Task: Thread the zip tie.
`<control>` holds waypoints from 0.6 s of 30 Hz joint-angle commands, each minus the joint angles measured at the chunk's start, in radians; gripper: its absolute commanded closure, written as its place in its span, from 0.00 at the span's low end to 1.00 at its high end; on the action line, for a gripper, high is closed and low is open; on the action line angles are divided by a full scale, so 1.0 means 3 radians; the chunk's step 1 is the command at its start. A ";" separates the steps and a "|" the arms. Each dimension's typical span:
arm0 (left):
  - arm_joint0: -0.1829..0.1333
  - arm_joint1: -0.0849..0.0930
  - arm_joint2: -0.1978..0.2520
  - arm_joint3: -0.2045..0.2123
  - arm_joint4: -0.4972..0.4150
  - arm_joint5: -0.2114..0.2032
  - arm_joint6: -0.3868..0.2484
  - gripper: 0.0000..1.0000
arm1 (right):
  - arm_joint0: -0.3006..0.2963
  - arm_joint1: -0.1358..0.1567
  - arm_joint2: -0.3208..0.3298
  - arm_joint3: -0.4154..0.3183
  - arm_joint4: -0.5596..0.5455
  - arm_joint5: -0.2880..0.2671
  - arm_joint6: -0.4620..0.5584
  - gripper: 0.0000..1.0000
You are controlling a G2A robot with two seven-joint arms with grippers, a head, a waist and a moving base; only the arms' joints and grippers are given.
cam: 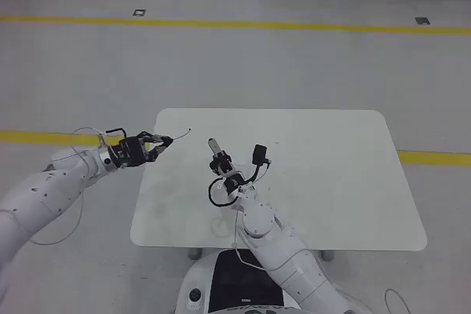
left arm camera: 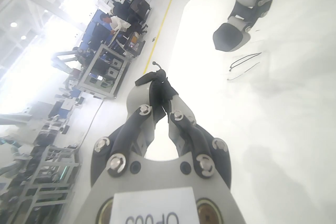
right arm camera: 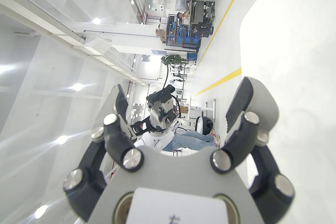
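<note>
White table (cam: 337,204), grey floor with yellow lines round it.

Left gripper (cam: 160,144): at the table's left edge, near the far-left corner, fingers pinched together on the zip tie (cam: 180,134). The grip is at one end, and most of the strap hangs free beyond the fingertips.

Right gripper (cam: 217,151): near the table's middle, jaws wide apart and holding nothing. It is close to the tie's free tip but not touching it.

Two thin dark strands (left arm camera: 245,59) lie on the table near the right gripper. Cannot tell whether they are spare ties.

Risks (judgement):
- The strap is thin and held at one end only, so the tip may sag or swing and miss its slot.
- A closing right gripper could nudge the strap aside instead of catching it.
- The tie could twist within the pinch.

Orientation: the long axis runs from the left edge toward the table's middle, angled slightly toward the far edge. The free tip points away from the left gripper.
</note>
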 commanded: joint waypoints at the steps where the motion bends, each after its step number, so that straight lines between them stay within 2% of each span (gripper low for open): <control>1: -0.0016 -0.0031 0.0013 0.0101 0.0038 -0.0166 0.0210 1.00 | 0.0000 0.0000 0.0000 0.0000 0.0000 0.0000 0.0000 0.00; 6: -0.0031 -0.0119 0.0214 0.0305 -0.0036 -0.0169 0.0637 1.00 | 0.0000 0.0000 0.0000 0.0000 0.0000 0.0000 0.0000 0.00; 8: -0.0084 -0.0158 0.0340 0.0393 -0.0105 -0.0169 0.0777 1.00 | 0.0000 0.0000 0.0000 0.0000 0.0000 0.0000 0.0000 0.00; 10: -0.0075 -0.0195 0.0347 0.0468 -0.0140 -0.0169 0.0904 1.00 | 0.0000 0.0000 0.0000 0.0000 0.0000 0.0000 0.0000 0.00; 14: -0.0081 -0.0256 0.0347 0.0604 -0.0034 -0.0169 0.0900 1.00 | 0.0000 0.0000 0.0000 0.0000 0.0000 0.0000 0.0000 0.00; 18: -0.0056 -0.0308 0.0347 0.0684 0.0119 -0.0169 0.0872 1.00 | 0.0000 0.0000 0.0000 0.0000 0.0000 0.0000 0.0000 0.00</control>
